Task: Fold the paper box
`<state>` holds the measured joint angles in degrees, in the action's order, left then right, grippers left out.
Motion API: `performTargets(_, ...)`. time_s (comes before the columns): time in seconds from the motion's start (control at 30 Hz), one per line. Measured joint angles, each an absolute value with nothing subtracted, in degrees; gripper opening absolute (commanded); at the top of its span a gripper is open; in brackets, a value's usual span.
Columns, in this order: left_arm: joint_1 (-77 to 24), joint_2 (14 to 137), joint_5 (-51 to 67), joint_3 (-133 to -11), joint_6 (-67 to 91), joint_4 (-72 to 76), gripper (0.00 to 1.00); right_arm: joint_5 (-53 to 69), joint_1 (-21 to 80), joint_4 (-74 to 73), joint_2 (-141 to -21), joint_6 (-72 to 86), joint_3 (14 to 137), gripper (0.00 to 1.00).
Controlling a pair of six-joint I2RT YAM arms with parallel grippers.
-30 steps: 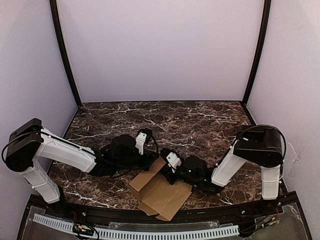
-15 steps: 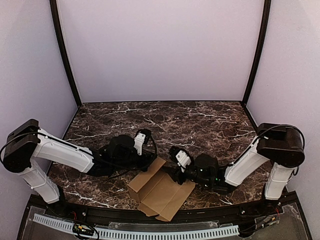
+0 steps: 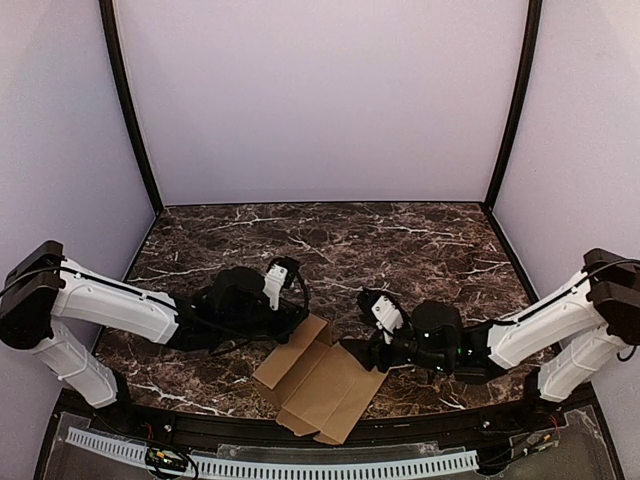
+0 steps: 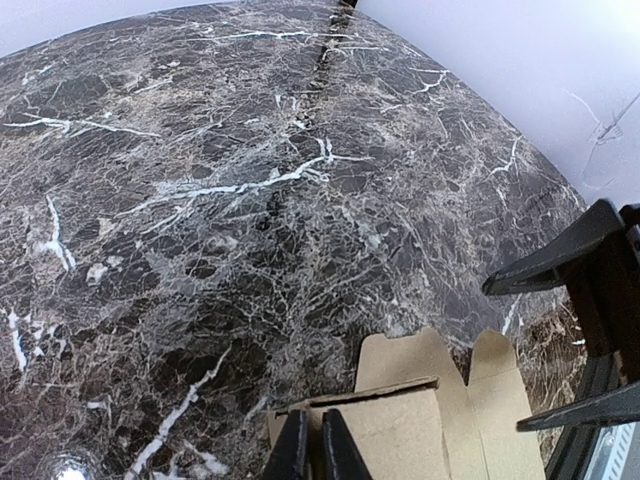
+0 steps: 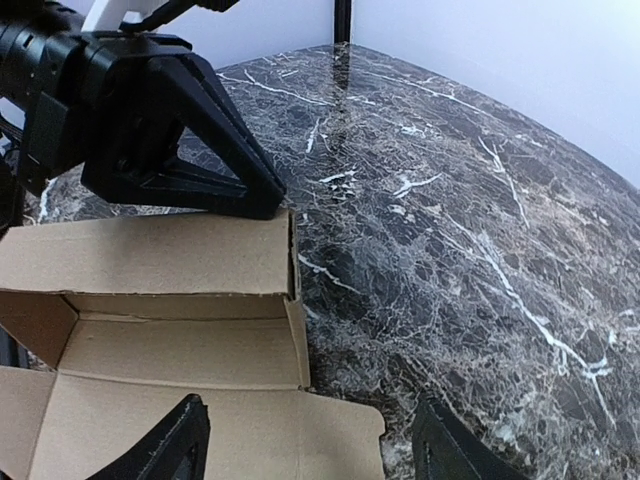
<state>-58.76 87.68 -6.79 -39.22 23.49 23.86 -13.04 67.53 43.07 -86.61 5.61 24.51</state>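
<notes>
Right fingers [image 5: 165,452] have retreated toward 3 o'clock, spread and empty; left fingers [image 4: 333,455] pinch the paper box [image 3: 320,385] flap, mid-fold. Next, probably, let go of this wall.

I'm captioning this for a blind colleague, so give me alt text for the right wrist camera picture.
A partly folded brown paper box lies on a dark marble table, the left tool closed on the top edge of its raised flap. The right tool is open at the bottom of the frame, over the box's near corner.
</notes>
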Motion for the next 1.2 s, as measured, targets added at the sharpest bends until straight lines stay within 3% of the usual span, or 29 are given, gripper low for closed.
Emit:
performTargets(0.37,-58.8,76.3,-6.8,-39.4,21.6,13.1,0.14,-11.8,68.4,11.8,-66.3,19.7,25.6,0.77)
performTargets(0.63,-58.8,71.1,-6.7,-40.0,24.3,2.9,0.13,-3.9,68.7,-2.3,-63.1,38.9,25.8,0.76)
performTargets(0.87,-58.8,70.2,-4.0,-40.0,27.3,-1.3,0.14,4.4,69.4,-2.3,-64.3,53.3,24.8,0.74)
performTargets(1.2,-58.8,69.3,1.9,-39.9,28.9,-1.3,0.15,11.0,69.7,15.2,-68.0,68.2,14.1,0.68)
